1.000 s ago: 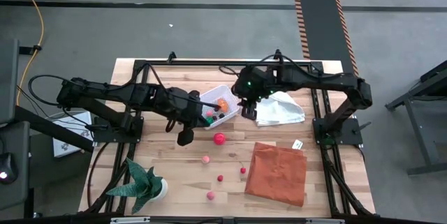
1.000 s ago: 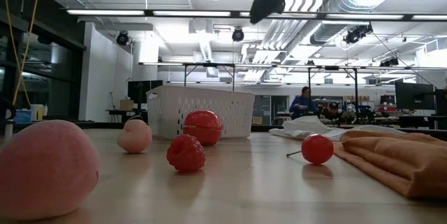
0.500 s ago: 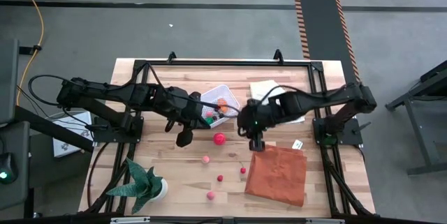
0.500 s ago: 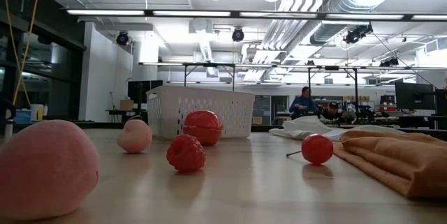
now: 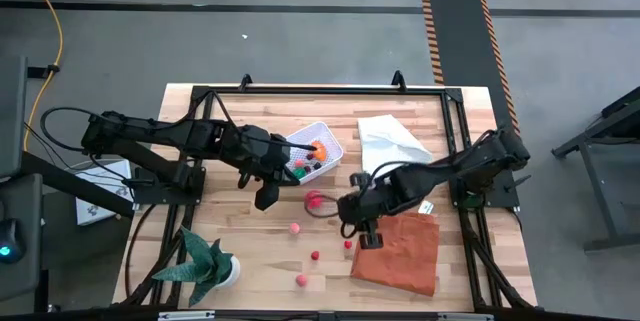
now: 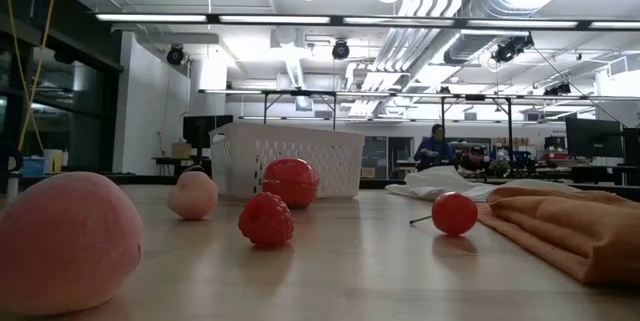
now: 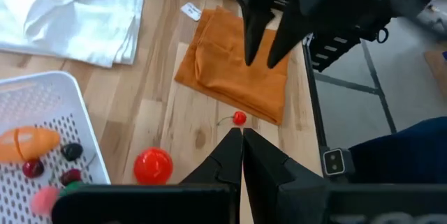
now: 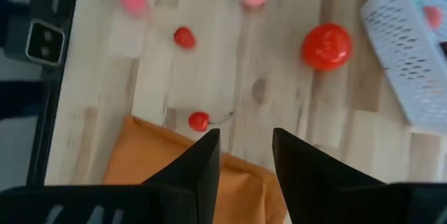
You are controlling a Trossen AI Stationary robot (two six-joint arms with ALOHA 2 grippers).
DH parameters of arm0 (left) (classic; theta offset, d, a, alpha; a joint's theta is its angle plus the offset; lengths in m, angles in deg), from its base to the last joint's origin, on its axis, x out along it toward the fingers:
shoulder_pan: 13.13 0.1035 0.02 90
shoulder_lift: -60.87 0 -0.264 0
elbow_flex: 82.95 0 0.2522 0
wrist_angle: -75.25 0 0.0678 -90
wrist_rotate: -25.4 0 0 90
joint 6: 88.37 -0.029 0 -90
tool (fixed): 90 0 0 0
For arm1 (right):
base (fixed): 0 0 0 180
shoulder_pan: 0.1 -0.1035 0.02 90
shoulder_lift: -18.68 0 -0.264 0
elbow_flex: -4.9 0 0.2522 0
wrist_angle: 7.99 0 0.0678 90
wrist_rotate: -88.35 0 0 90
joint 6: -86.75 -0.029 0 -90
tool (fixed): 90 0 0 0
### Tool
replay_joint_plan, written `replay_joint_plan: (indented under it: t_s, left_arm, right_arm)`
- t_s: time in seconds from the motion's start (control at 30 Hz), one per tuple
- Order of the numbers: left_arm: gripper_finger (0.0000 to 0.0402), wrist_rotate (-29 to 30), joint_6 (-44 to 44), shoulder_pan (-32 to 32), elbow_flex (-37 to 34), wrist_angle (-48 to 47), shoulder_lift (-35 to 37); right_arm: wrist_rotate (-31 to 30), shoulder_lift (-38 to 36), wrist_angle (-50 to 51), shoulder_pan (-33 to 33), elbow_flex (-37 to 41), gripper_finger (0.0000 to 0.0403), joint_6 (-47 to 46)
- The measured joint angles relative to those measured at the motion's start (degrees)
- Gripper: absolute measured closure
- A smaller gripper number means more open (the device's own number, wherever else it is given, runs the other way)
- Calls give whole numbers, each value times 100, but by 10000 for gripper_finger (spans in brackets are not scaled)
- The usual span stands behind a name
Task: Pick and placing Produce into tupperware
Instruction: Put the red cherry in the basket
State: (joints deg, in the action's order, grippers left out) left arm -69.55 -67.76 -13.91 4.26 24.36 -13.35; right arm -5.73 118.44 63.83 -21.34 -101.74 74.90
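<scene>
The white mesh tub (image 5: 314, 153) stands at the table's middle, toward the far side, with an orange piece (image 7: 28, 144) and small dark and green pieces inside. A red ball (image 5: 314, 199), a stemmed cherry (image 5: 348, 245), a raspberry (image 5: 315, 256) and two pink pieces (image 5: 295, 228) (image 5: 301, 281) lie loose on the wood. My left gripper (image 5: 265, 199) hangs shut beside the tub's near left corner and holds nothing. My right gripper (image 5: 362, 233) hovers open over the orange cloth's edge by the cherry (image 8: 199, 121), touching nothing.
An orange cloth (image 5: 398, 251) lies near the table's right near corner, and a white cloth (image 5: 388, 139) lies to the right of the tub. A spiky potted plant (image 5: 207, 263) stands at the left near corner. Bare wood shows between the loose pieces.
My right gripper has swung from over the tub's right end toward the near edge and now hangs by the cherry and the orange cloth. The left arm and the loose produce have kept still.
</scene>
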Motion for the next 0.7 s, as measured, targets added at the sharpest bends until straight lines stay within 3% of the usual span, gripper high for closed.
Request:
replay_joint_plan:
  t_s: [0.23, 0.5, 0.7]
  left_arm:
    - [399, 0, 236, 0, 0, -96, 0]
    - [399, 2, 238, 0, 0, -295, 0]
    - [399, 3, 242, 0, 0, -380, 0]
  right_arm:
    - [216, 397, -174, -176, 4, 279, 113]
    - [-18, 558, -238, -226, 4, 279, 410]
    - [-2, 770, -212, -227, 4, 279, -543]
